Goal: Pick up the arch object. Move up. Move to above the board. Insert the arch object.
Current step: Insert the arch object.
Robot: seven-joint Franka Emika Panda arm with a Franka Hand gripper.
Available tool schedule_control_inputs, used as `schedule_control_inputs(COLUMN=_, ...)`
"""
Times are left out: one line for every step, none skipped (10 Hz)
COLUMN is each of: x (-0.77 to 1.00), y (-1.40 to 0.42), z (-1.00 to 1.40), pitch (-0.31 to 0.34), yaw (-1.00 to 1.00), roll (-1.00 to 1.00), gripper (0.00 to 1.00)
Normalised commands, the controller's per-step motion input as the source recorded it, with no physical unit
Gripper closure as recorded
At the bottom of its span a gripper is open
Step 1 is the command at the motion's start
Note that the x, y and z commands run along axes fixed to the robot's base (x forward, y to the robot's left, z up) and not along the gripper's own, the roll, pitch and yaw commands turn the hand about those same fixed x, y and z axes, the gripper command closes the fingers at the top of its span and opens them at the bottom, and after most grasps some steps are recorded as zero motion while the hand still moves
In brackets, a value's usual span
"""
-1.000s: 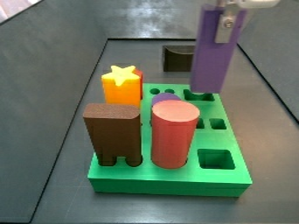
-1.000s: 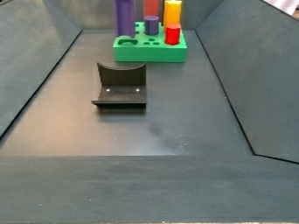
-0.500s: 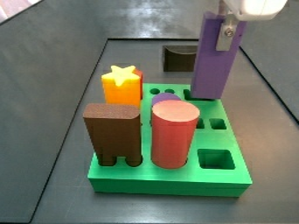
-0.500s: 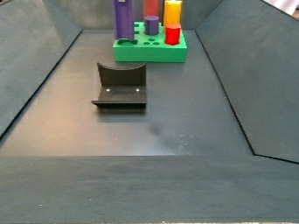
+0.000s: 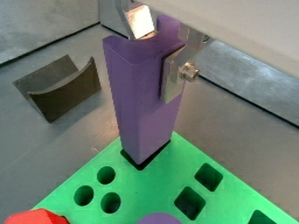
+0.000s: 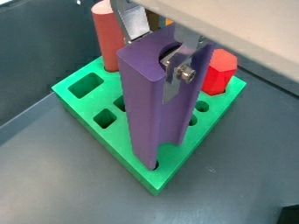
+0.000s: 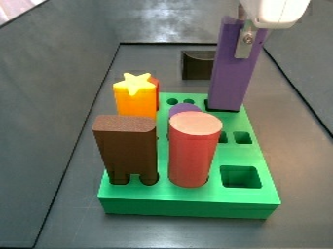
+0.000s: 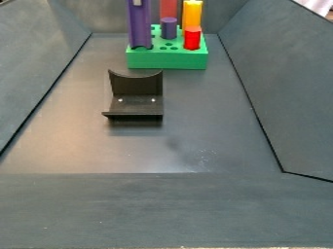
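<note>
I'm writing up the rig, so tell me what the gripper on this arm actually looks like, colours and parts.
The gripper has flat silver metal plate fingers; in a wrist view one plate carries a round silver screw head. In another wrist view the same bare-metal plates and a screw show. In a side view the gripper body above them is a white, rounded housing. No cables or markings are visible.

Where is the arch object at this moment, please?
The arch object stands upright in the gripper, its foot entering a cut-out at the board's far corner, nearest the fixture, in a side view; both wrist views show it in the hole.
</note>
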Motion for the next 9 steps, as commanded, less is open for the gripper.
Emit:
schedule_control_inputs(x=0.0, y=-0.13, z=-0.13, pitch=-0.03, yaw=0.0, roll=0.0, gripper=1.0)
schedule_control_inputs(x=0.0, y=-0.13, z=-0.13, pitch=-0.027, yaw=0.0, roll=0.0, gripper=1.0)
schedule_control_inputs(x=-0.03, y=-0.14, z=-0.11, pitch=-0.033, yaw=0.0, roll=0.0, gripper=1.0)
schedule_control_inputs(x=0.05, y=-0.07, z=-0.14, pitch=0.0, yaw=0.0, roll=0.0, gripper=1.0)
schedule_control_inputs(x=0.09, y=0.0, z=-0.25, pitch=0.017, yaw=0.13, roll=0.0, gripper=1.0)
schedule_control_inputs(x=0.0, y=0.09, z=-0.32, pitch=0.013, yaw=0.14, roll=0.01, gripper=1.0)
schedule_control_inputs(x=0.0, y=0.07, z=-0.32, pitch=0.0, yaw=0.22, roll=0.0, gripper=1.0)
schedule_control_inputs(x=0.0, y=0.06, z=-0.35, pitch=0.0, yaw=0.31, roll=0.0, gripper=1.0)
schedule_control_inputs(x=0.14, y=0.05, z=-0.38, pitch=0.0, yaw=0.23, roll=0.0, gripper=1.0)
